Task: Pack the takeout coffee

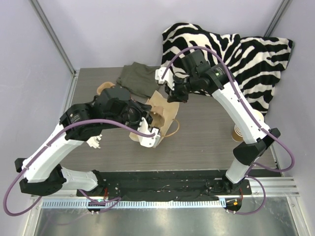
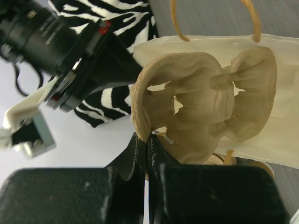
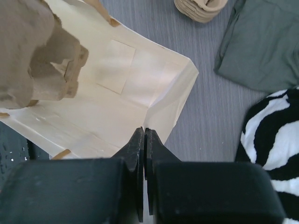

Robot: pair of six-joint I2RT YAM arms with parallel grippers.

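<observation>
Left gripper (image 2: 145,138) pinching pulp carrier (image 2: 201,102) | right gripper (image 3: 144,134) clamping paper bag (image 3: 117,93) rim | I judge the coffee still unpacked.

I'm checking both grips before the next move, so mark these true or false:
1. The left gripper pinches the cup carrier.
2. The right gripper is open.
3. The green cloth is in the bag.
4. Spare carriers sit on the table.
1. True. The left gripper is shut on the edge of the pulp cup carrier.
2. False. The right gripper is shut on the rim of the paper bag.
3. False. The green cloth lies on the table outside the bag.
4. True. A stack of carriers sits beyond the bag, near the cloth.
</observation>
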